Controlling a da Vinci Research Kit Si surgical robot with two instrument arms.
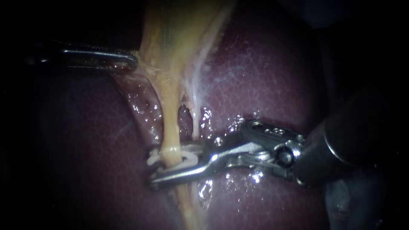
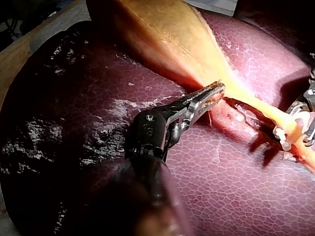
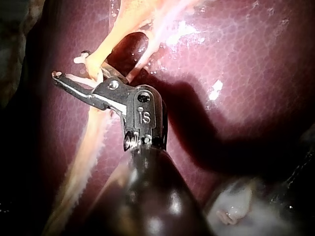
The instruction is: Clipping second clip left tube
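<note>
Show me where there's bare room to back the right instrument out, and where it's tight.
Free: broad bare liver between the right tube and the right instrument; also liver beside the left tube, below the left instrument holding the gallbladder. Crowded: the clip, gripped in the right instrument's jaws around the left tube, and the slit between the two tubes.

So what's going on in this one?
The right instrument has its jaws set across the left tube, holding a white clip that wraps around the tube. The liver lies behind it. The left instrument grips the lower edge of the gallbladder and holds it to one side, so the tube looks stretched out. The pictures do not show whether the clip has latched fully.
</note>
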